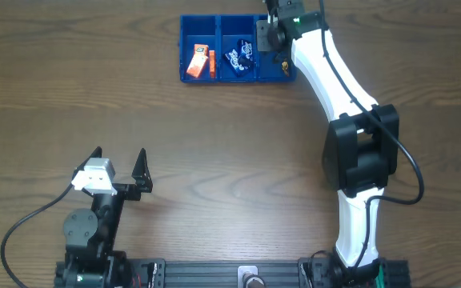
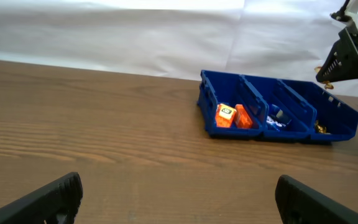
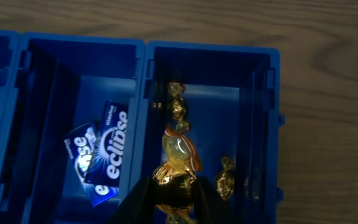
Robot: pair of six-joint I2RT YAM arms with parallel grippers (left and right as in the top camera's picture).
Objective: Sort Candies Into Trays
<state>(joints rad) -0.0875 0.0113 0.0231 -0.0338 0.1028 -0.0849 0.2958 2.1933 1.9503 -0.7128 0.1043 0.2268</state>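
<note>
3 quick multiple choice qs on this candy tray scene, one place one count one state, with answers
1. The right gripper, shut on a gold-wrapped candy, is over which compartment of the blue plastic tray, in the top view? A) left end B) middle C) right end
2. How many compartments has the tray? A) two B) three C) four
3. The left gripper is: A) open and empty B) shut on a candy C) shut on the tray's rim
Answers: 1 C, its wrist view looks into the end compartment beside the wooden table; 2 B, two dividers split it in three; 3 A, its fingers stand apart with nothing between.
</note>
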